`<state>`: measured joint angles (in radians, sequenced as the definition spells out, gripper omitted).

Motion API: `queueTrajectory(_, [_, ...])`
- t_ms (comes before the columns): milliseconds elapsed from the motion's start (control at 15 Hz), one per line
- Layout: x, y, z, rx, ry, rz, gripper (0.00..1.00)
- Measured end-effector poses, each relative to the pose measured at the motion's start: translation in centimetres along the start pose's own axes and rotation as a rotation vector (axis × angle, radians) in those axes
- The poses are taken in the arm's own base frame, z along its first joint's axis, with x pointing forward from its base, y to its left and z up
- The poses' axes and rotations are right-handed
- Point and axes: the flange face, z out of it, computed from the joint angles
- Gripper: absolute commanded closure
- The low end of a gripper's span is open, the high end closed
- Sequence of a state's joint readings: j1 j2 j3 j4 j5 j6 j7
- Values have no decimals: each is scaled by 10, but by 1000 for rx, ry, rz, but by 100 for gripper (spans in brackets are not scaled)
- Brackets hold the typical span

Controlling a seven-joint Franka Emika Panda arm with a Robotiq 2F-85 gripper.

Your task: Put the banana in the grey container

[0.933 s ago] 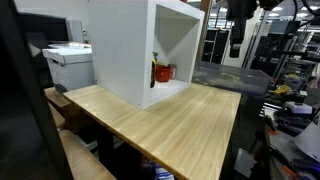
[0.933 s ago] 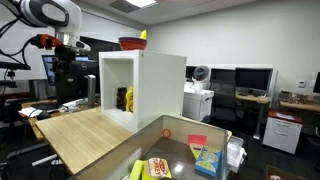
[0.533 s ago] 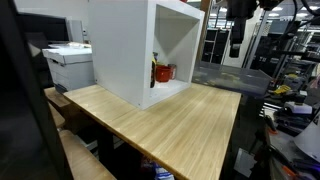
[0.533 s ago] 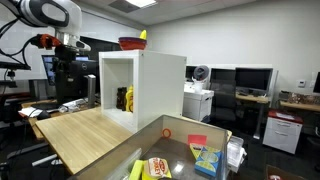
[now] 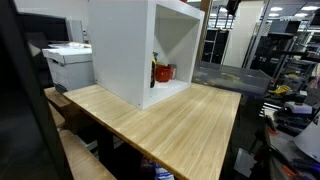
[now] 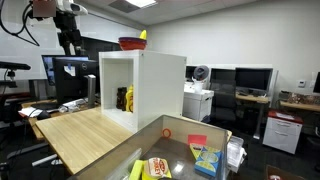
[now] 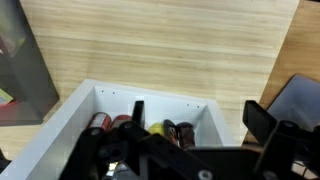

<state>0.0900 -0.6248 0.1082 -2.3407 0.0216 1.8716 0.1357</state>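
The banana is a small yellow shape on top of the big white box, in a red bowl. My gripper hangs high in the air to the side of the box, level with its top and apart from the banana. In the wrist view the gripper is open and empty, looking down on the box's open side. In an exterior view only the gripper's tip shows at the top edge. The grey container is the bin beside the table.
The white box stands on a wooden table and holds red, yellow and dark items, also in the wrist view. A lidded storage box is behind it. A bin with packets is in the foreground.
The arm has risen: the gripper moved up from beside the box's middle to the level of its top, and has nearly left the top edge of an exterior view.
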Motion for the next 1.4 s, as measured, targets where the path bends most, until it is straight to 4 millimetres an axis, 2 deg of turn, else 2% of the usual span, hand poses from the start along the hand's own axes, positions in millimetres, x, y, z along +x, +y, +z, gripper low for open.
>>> queueTrajectory(133, [2, 5, -30, -27, 68, 14, 0])
queueTrajectory(467, [15, 21, -84, -39, 209, 52, 0])
queueTrajectory(667, [26, 26, -104, -32, 311, 64, 0])
queueTrajectory(800, [35, 28, -112, -27, 376, 70, 0])
queueTrajectory(1067, [57, 34, -114, -25, 477, 80, 0])
queueTrajectory(1133, [67, 37, -113, -34, 523, 96, 0])
queueTrajectory(1200, [106, 45, -122, -45, 619, 165, 0])
queueTrajectory(1400, [126, 50, -126, -56, 652, 197, 0])
